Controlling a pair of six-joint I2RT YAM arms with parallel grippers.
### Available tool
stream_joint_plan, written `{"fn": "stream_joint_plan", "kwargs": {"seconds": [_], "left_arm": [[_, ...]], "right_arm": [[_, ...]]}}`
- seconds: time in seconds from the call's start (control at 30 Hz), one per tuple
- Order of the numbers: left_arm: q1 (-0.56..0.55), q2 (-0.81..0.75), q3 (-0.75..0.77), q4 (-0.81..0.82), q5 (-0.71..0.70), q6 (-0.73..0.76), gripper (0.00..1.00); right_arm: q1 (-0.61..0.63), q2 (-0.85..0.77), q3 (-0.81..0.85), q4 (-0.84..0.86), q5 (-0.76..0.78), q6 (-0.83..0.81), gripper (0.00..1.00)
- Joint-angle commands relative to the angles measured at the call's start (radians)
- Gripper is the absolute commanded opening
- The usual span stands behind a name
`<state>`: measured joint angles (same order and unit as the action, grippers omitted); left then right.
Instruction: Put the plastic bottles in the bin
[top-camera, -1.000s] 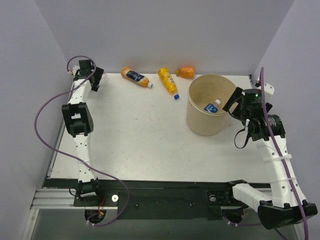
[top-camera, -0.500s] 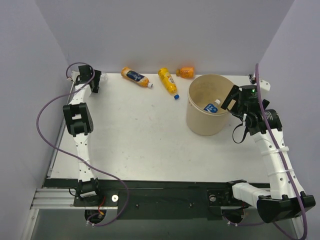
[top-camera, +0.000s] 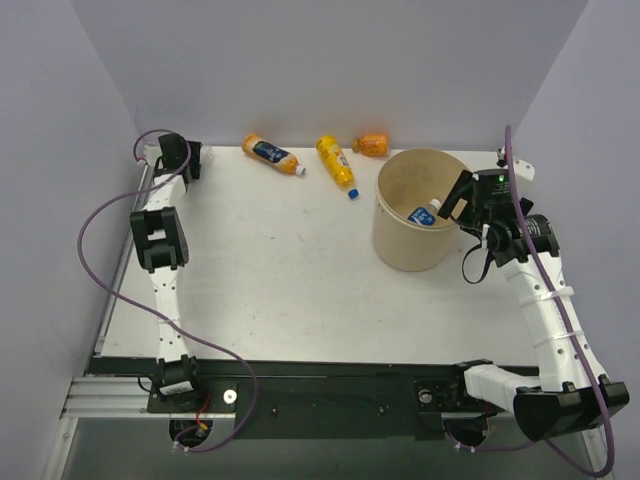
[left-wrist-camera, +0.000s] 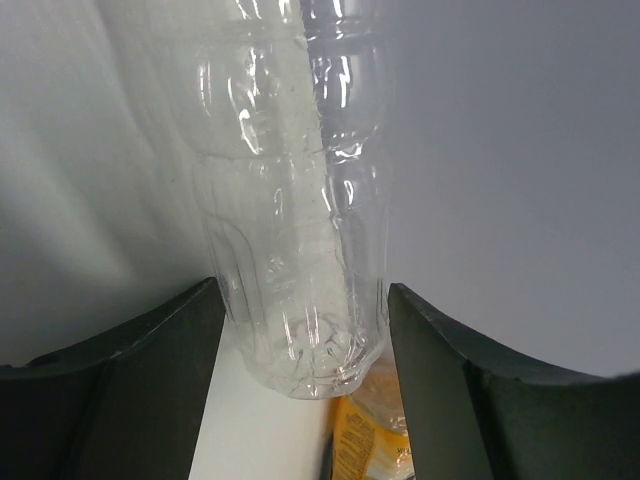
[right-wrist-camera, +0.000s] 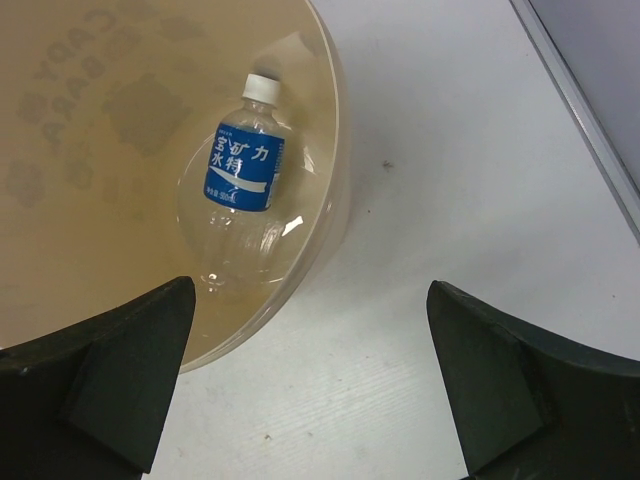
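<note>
The tan bin (top-camera: 398, 250) stands at the right of the table. A clear bottle with a blue label (top-camera: 423, 213) lies inside it and also shows in the right wrist view (right-wrist-camera: 243, 170). An orange-yellow bottle with a dark label (top-camera: 270, 153), a yellow bottle with a blue cap (top-camera: 336, 164) and a squat orange bottle (top-camera: 372, 144) lie along the back edge. My left gripper (top-camera: 196, 156) is at the back left corner, closing on a clear unlabelled bottle (left-wrist-camera: 290, 230). My right gripper (top-camera: 462, 205) is open and empty beside the bin's right rim (right-wrist-camera: 335, 200).
The grey back wall runs right behind the lying bottles. The left side wall is close to my left arm. The table's right edge (right-wrist-camera: 590, 110) is near my right gripper. A purple cable (top-camera: 100, 215) loops off the left arm.
My right gripper has barely moved, still beside the bin's rim. My left gripper has come down and slightly toward the front with the clear bottle between its fingers.
</note>
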<state>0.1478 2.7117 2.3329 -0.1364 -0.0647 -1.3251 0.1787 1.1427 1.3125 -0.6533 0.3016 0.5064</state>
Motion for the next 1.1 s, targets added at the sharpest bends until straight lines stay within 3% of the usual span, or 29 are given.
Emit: {"fn": "stream_joint_plan", "kwargs": {"seconds": [0.0, 0.1, 0.23, 0.33, 0.43, 0.57, 0.87, 1.07], "left_arm": [[0.007, 0.049, 0.028, 0.029, 0.019, -0.016, 0.72], [0.007, -0.009, -0.052, 0.061, 0.020, 0.003, 0.70], [0.001, -0.208, -0.394, 0.193, -0.015, 0.006, 0.69], [0.001, -0.367, -0.562, 0.274, -0.029, 0.009, 0.66], [-0.011, -0.484, -0.757, 0.354, 0.008, 0.041, 0.64], [-0.039, -0.671, -0.901, 0.327, 0.092, 0.142, 0.60], [-0.186, -1.056, -0.942, 0.046, 0.203, 0.524, 0.60], [-0.445, -1.145, -0.752, -0.163, 0.229, 0.799, 0.58]], "right_arm": [[0.011, 0.002, 0.027, 0.000, 0.007, 0.020, 0.95], [0.016, -0.003, 0.028, -0.003, 0.008, 0.024, 0.95], [0.022, -0.018, 0.031, -0.012, 0.011, 0.027, 0.95], [0.022, -0.037, 0.034, -0.032, 0.050, 0.014, 0.95], [0.022, -0.086, 0.033, -0.049, 0.076, -0.002, 0.95], [0.021, -0.155, -0.001, -0.054, 0.090, -0.008, 0.95], [0.021, -0.247, -0.019, -0.068, 0.083, -0.026, 0.95], [0.021, -0.267, -0.039, -0.054, 0.133, -0.069, 0.95]]}}
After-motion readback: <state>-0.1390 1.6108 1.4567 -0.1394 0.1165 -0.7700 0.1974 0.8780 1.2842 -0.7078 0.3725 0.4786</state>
